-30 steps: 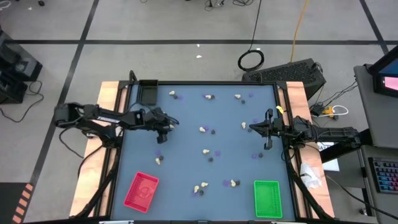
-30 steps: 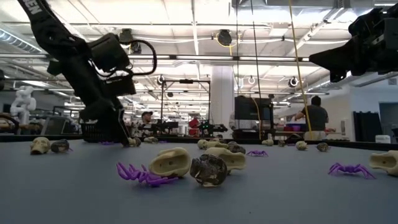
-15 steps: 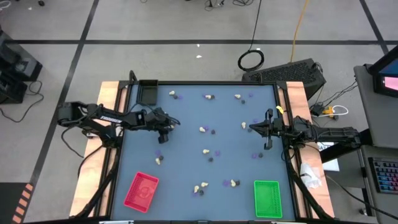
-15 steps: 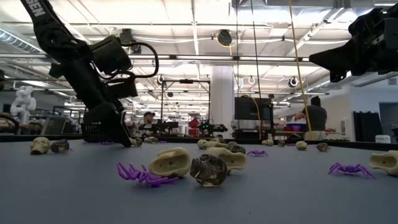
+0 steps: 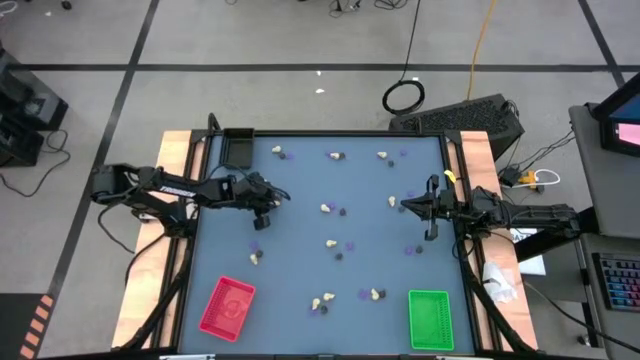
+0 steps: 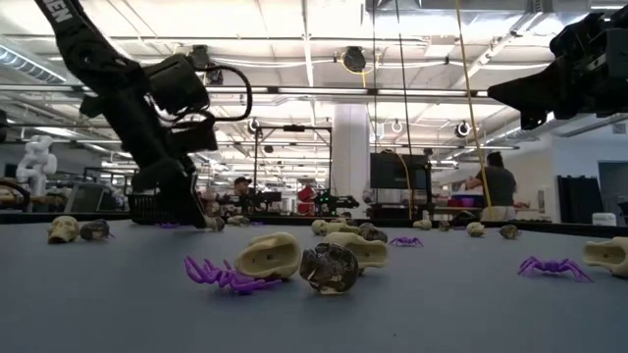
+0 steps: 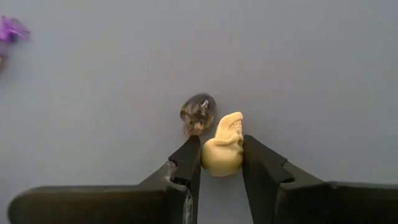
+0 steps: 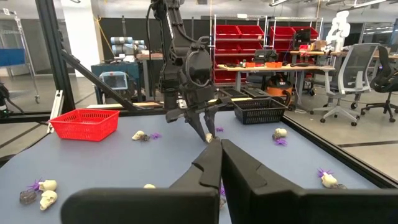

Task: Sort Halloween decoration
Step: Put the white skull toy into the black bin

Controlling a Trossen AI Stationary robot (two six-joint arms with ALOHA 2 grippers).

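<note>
Since the earlier frame, left gripper [image 7: 221, 163] has narrowed its fingers; both now press a cream skull [image 7: 224, 151], down on the blue table [image 5: 300, 290]. One black skull [image 7: 198, 114] lies just beyond the tips, touching neither finger; one purple spider [image 7: 11, 28] sits well off to the side. High view: roughly nine cream pieces scattered, purple and dark bits too small to count. Red tray [image 5: 228, 306] and green tray [image 5: 430, 318] sit toward the near edge, black tray [image 5: 238, 148] at the far edge; open mat lies around the claw. Right gripper [image 5: 406, 205] hovers fully closed, empty, well apart.
</note>
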